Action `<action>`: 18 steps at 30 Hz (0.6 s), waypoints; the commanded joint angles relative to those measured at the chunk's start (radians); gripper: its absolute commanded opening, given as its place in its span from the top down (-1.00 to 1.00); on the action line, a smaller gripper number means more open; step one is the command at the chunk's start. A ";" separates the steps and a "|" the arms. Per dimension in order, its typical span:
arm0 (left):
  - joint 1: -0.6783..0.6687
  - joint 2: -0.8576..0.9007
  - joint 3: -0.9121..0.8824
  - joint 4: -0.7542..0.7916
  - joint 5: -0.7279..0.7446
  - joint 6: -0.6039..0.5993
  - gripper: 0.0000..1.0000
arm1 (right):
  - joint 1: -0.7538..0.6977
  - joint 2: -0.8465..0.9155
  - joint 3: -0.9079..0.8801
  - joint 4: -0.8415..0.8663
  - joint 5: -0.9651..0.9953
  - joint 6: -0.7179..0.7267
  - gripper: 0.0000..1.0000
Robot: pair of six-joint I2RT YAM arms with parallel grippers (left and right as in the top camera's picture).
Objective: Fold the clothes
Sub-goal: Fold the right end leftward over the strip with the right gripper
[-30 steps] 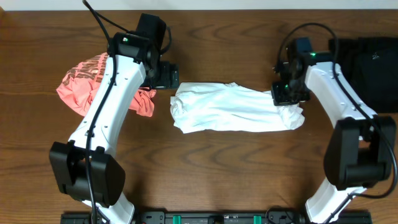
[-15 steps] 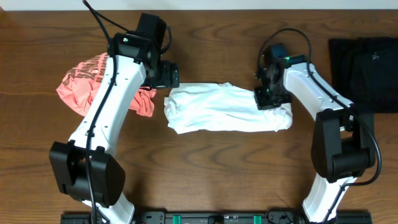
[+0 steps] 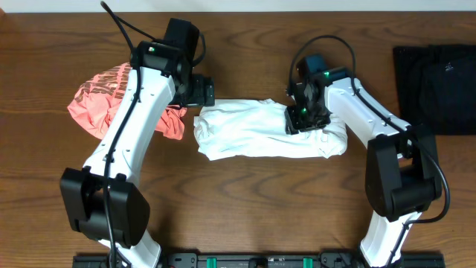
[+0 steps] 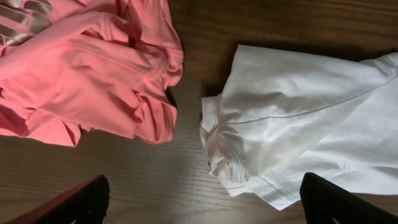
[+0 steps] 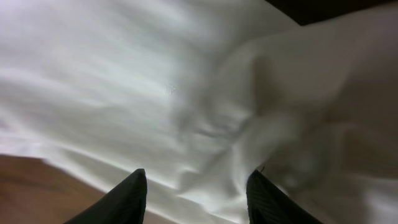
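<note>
I see a dark brown wooden table carrying three garments: a crumpled white cotton shirt at the middle, a bunched coral-pink shirt near its left end, and a folded black garment well apart at the right edge.

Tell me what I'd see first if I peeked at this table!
Your eye lands on the crumpled white T-shirt in the middle of the wooden table, with the right gripper partly open over it toward its right end. Next comes the bright coral-pink shirt bunched at the left, beside the open left gripper. A black garment lies flat at the far right edge.
</note>
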 commanded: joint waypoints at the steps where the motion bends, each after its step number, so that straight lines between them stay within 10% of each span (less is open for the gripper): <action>1: 0.002 -0.005 -0.005 0.001 -0.002 0.010 -0.96 | 0.011 0.003 0.058 0.003 -0.130 -0.030 0.02; 18: 0.007 -0.005 -0.001 0.027 -0.010 0.046 -0.96 | 0.023 -0.001 0.239 -0.315 0.136 -0.008 0.09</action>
